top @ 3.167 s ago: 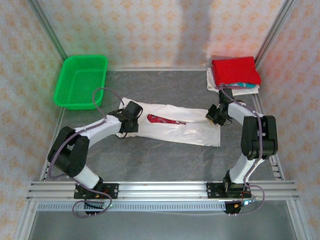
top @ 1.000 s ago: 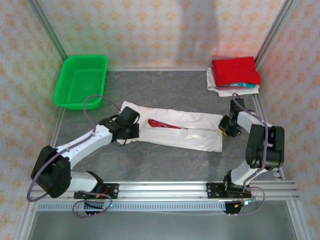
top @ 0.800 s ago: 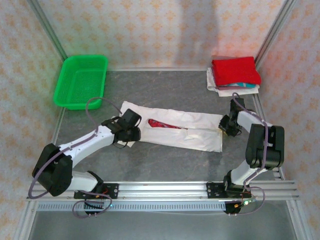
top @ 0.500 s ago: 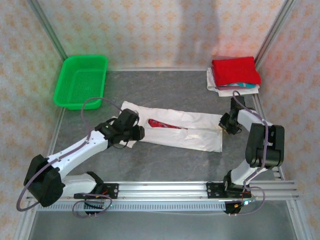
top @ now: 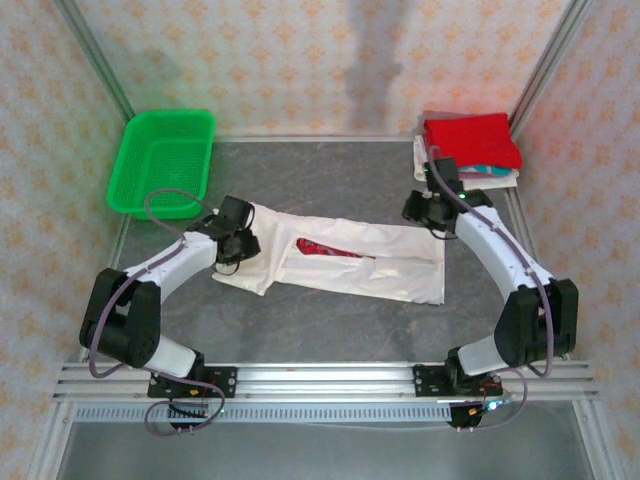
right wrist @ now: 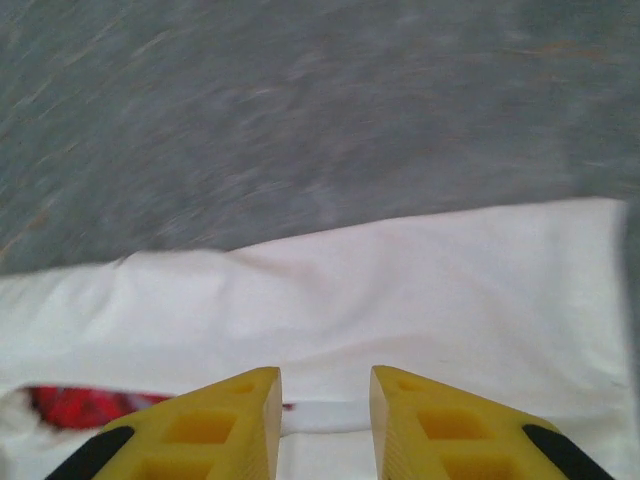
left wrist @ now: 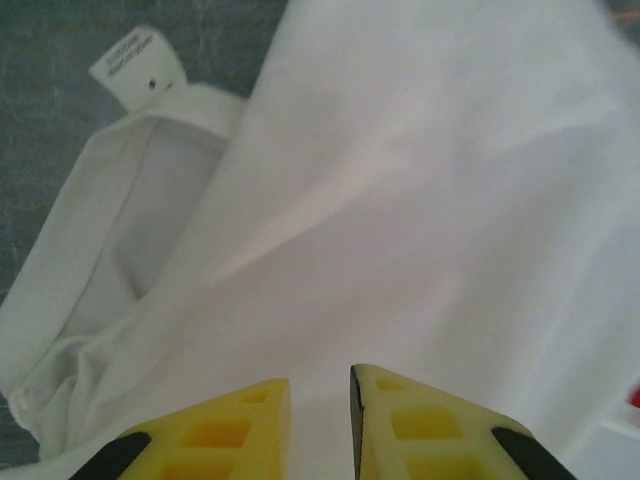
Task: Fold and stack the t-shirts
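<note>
Flanking the tee [top: 380, 262]: basket [top: 130, 170], folded stack [top: 470, 140]

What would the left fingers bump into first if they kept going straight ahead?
Probably the cream-white t-shirt: the left fingers point right at its cloth with nothing in between, though depth is unclear.
</note>
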